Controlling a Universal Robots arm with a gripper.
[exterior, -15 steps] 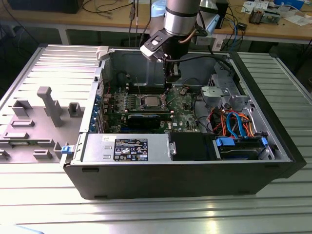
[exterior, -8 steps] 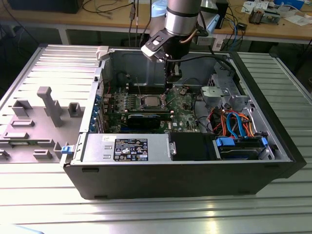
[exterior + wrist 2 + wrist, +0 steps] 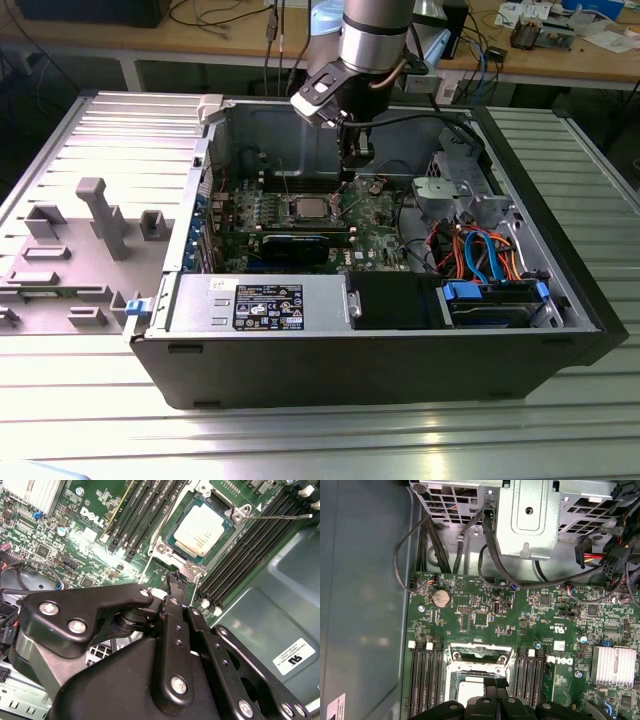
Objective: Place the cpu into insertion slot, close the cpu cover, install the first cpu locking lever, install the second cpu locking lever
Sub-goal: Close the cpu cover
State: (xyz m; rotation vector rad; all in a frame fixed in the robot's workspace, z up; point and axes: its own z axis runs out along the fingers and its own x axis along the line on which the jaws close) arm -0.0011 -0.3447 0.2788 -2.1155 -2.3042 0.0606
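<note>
The cpu [image 3: 202,529], a pale silvery square, lies flat in the insertion slot [image 3: 479,653] on the green board; the exterior view has the cpu [image 3: 308,208] mid-case. The cpu cover [image 3: 231,514], a shiny metal frame, rings the chip. One thin wire lever [image 3: 280,515] juts out over the memory slots. A second lever [image 3: 159,532] runs along the socket's opposite side. My gripper [image 3: 174,580] is shut with nothing between its fingers. Its tip hovers just off one edge of the socket, and the fingertips [image 3: 490,682] sit to the side of the cpu [image 3: 470,691], not over it.
Black memory slots [image 3: 425,680] flank the socket on both sides. A finned heatsink [image 3: 615,665], a metal drive cage [image 3: 530,515] and loose cables [image 3: 480,250] crowd one side. The power supply [image 3: 260,300] lies along the case front. The case wall [image 3: 365,605] stands close by.
</note>
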